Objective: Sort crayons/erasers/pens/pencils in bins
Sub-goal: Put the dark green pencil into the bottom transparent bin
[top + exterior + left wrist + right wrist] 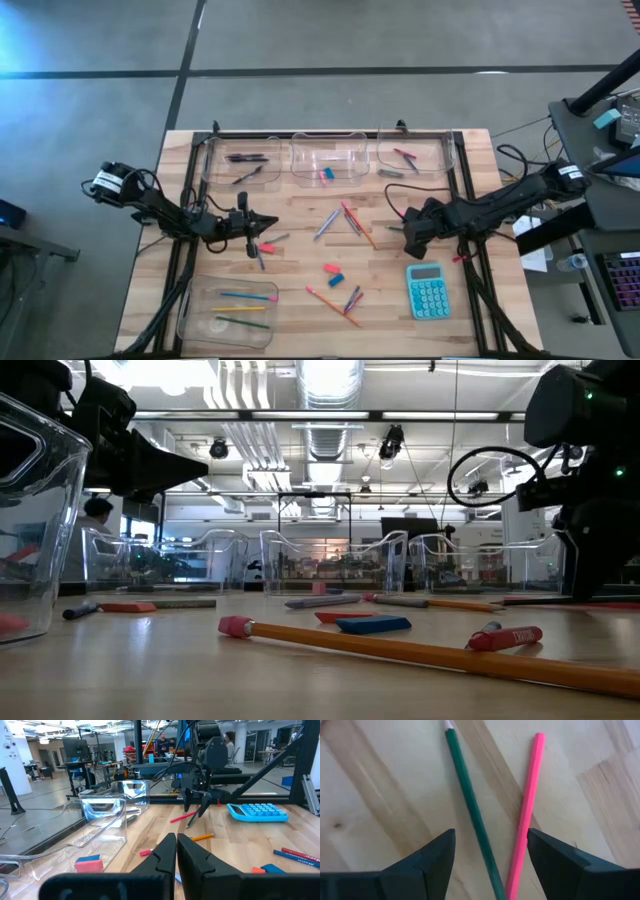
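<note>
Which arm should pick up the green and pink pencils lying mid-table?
Right. Its hand hangs open directly over the long green pencil and the long pink pencil, both between its fingers. The left hand is shut, over at the table's left side.

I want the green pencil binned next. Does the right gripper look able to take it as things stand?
Probably yes. The right gripper is open right over the green pencil, nothing covering it, but the pink pencil also lies between its fingers and may get caught too.

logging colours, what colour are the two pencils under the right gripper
Dark green pencil and bright pink pencil; right wrist view.
</note>
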Tool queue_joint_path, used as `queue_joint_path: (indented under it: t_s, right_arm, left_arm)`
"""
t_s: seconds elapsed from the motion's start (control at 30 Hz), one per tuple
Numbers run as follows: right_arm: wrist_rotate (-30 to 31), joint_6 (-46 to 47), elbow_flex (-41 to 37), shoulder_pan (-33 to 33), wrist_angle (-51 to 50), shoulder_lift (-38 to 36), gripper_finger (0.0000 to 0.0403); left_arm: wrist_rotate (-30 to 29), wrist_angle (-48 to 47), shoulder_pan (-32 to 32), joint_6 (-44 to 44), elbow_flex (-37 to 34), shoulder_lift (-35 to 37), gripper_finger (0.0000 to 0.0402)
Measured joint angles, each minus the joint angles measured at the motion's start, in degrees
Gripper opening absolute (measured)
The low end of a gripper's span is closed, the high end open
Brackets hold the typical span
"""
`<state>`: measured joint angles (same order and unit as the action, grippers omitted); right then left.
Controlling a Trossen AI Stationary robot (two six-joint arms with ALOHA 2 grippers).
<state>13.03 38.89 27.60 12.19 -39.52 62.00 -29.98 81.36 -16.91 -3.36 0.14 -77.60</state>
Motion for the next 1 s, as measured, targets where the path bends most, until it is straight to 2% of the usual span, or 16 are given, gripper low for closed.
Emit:
queue_joint_path:
  t_s: [0.3, 0.6, 0.77, 1.0]
  right_arm:
    - [0.0, -1.3, -0.8, -1.1, 0.6, 0.0, 0.0219]
    - [-0.2, -1.4, -3.3, -1.1, 3.9, -0.1, 0.0182]
    - [-0.4, -1.9, -3.5, -1.1, 4.5, -0.1, 0.0152]
    - [-1.1, -2.5, -3.5, -1.1, 4.7, -0.1, 0.0085]
  left_arm:
    - [0.0, 0.0, 0.0, 0.0, 0.0, 0.0, 0.0000]
    - [0.0, 0.0, 0.0, 0.0, 0.0, 0.0, 0.0000]
    - [0.0, 0.0, 0.0, 0.0, 0.0, 0.0, 0.0000]
    - [0.0, 0.0, 0.0, 0.0, 0.0, 0.0, 0.0000]
